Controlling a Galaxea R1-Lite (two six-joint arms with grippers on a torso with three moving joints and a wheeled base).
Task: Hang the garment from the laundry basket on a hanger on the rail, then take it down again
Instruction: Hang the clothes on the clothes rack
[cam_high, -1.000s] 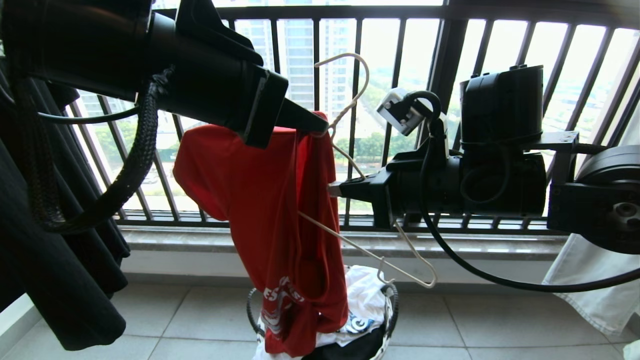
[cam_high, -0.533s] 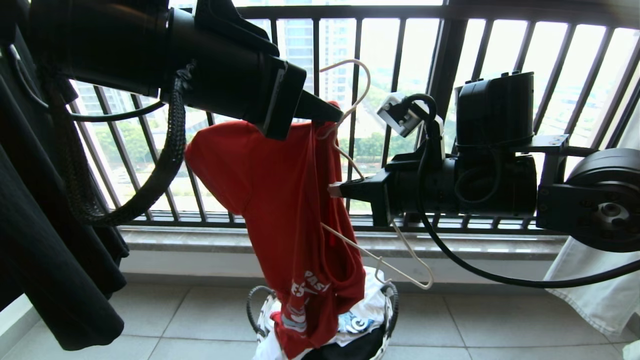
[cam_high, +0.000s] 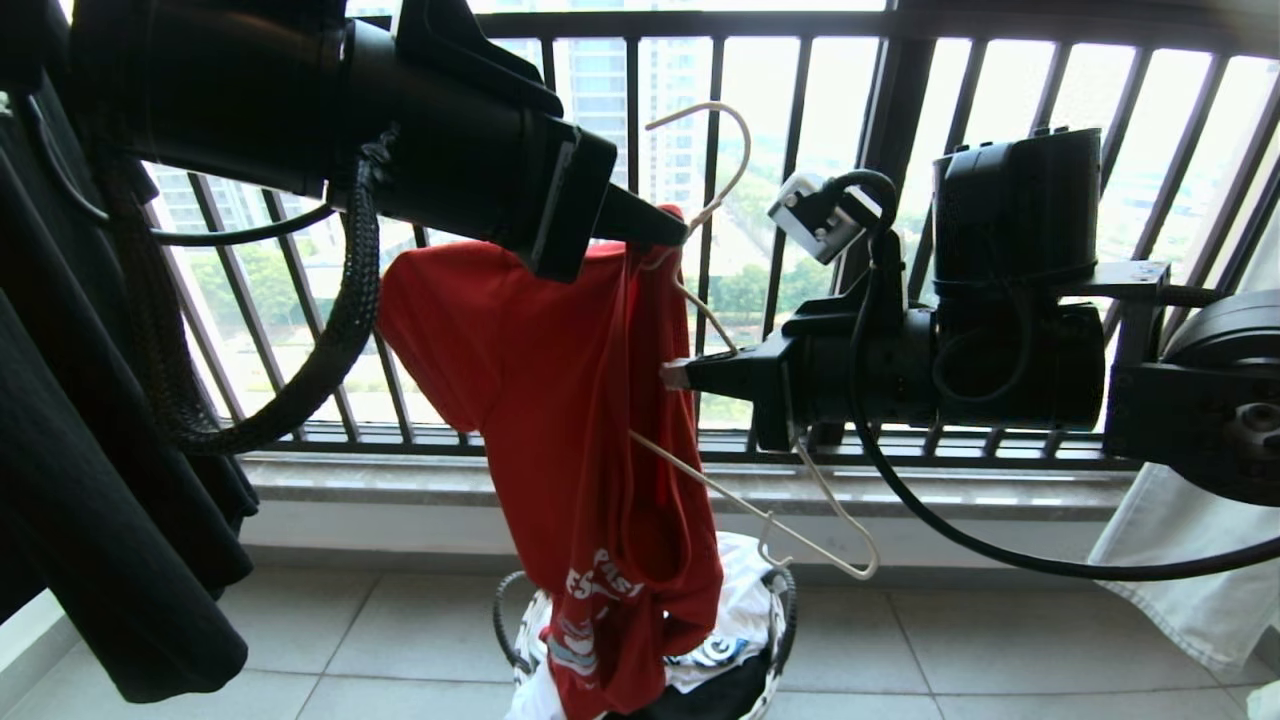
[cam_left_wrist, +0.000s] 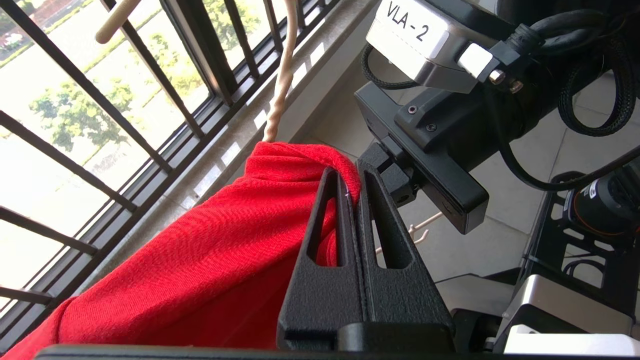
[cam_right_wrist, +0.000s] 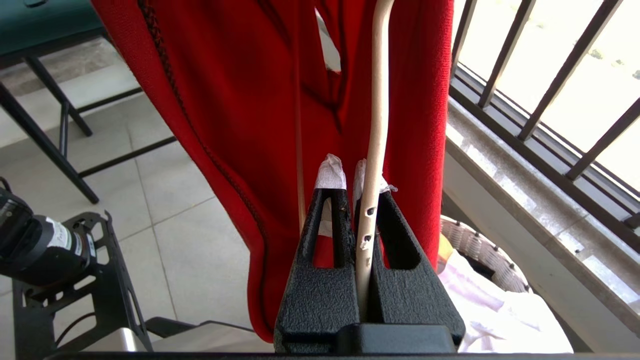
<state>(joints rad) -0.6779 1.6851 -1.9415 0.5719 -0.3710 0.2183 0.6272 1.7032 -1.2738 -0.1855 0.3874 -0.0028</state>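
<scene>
A black metal balcony railing with vertical bars (cam_high: 780, 250) ran across the far side, and bright daylight poured through it. Beyond the bars stood pale high-rise buildings (cam_high: 600, 110) and green treetops (cam_high: 745, 290) far below. Under the railing lay a grey stone sill (cam_high: 400, 480) above a low white wall. The floor was of large pale grey tiles (cam_high: 1000, 650) with thin dark joints. A dark garment (cam_high: 90, 500) hung at the left edge and a white cloth (cam_high: 1190, 570) at the right. In the right wrist view, black metal furniture legs (cam_right_wrist: 55, 140) stood on the tiles beneath a teal top.
</scene>
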